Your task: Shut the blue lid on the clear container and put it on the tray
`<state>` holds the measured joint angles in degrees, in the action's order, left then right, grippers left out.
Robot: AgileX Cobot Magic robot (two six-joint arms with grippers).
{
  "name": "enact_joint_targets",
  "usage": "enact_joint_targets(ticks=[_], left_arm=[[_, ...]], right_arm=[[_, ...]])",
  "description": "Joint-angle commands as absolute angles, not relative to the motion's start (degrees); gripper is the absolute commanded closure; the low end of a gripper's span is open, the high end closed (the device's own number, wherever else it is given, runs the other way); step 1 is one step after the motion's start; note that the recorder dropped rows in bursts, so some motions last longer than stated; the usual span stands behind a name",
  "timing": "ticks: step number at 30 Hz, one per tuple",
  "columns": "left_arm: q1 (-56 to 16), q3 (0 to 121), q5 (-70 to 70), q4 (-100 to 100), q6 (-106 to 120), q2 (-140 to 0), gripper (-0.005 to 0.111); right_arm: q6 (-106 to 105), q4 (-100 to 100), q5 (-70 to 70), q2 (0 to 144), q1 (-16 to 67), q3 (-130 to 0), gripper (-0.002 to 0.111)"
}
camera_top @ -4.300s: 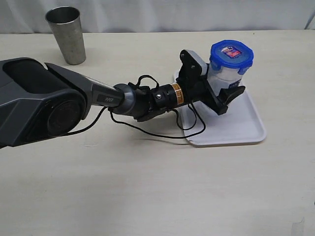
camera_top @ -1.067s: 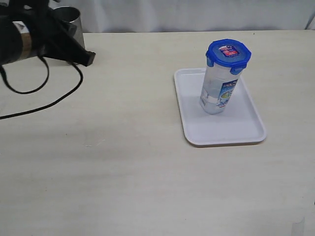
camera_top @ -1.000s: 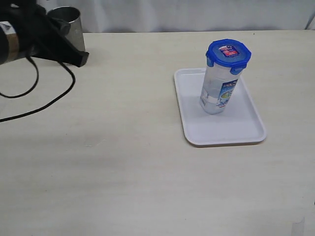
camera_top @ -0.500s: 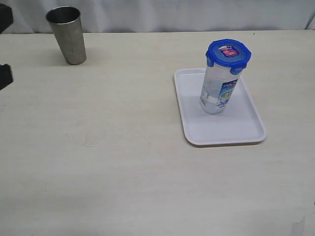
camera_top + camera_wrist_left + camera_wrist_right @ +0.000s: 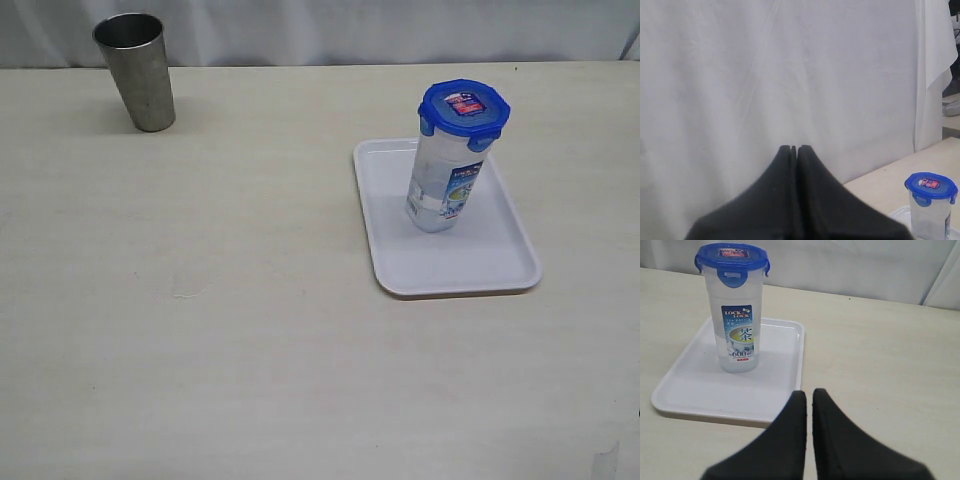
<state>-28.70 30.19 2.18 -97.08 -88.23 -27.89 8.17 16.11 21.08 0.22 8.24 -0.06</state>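
1. The left arm, which stood by the cup (image 5: 137,70) a second ago in the exterior view, has been drawn wholly out of that view. No arm is seen there now.
2. The container (image 5: 440,185) is left standing upright on the tray (image 5: 500,262), with the lid (image 5: 465,108) seated on top. It is touched by nothing.
3. From this the task is judged done or all but done: the container is closed, set on the tray and released.
4. The left fingers (image 5: 787,156) are shown only by the left wrist view, pressed together with nothing between them. They are pointed at a white cloth, and the container lies far beyond them, off to one side.
5. The right fingers (image 5: 799,404) are likewise pressed together and empty. The container stands ahead of them and to one side, well apart, beyond the tray's near rim.
6. One lid flap folded down is shown by the right wrist view. Whether all four are snapped cannot be told. The cup is shown by the exterior view alone.
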Motion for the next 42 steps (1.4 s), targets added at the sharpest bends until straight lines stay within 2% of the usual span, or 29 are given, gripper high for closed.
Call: enact_joint_targets(ticks=[1,10,21,27,34,42], left_arm=[[-28.6,29.8,2.0,-96.9,-88.6,-27.6,0.107],[-28.6,29.8,3.3,-95.0,-88.6,-27.6,0.107],[-28.6,29.8,12.3,-21.7,-88.6,-27.6,0.107],[-28.7,29.0,14.0,3.6,-88.4,-27.6,0.107],[-27.0,24.0,13.4,4.8,-88.3,-23.7,0.107],[-17.6,15.1,13.4,4.8,-88.3,-8.2,0.107]], right_arm=[[8.3,15.9,21.2,0.0,8.1,0.0,0.104],[8.3,15.9,21.2,0.0,8.1,0.0,0.104],[8.3,15.9,21.2,0.0,8.1,0.0,0.104],[8.3,15.9,21.2,0.0,8.1,0.0,0.104],[8.3,15.9,21.2,0.0,8.1,0.0,0.104],[8.3,15.9,21.2,0.0,8.1,0.0,0.104]])
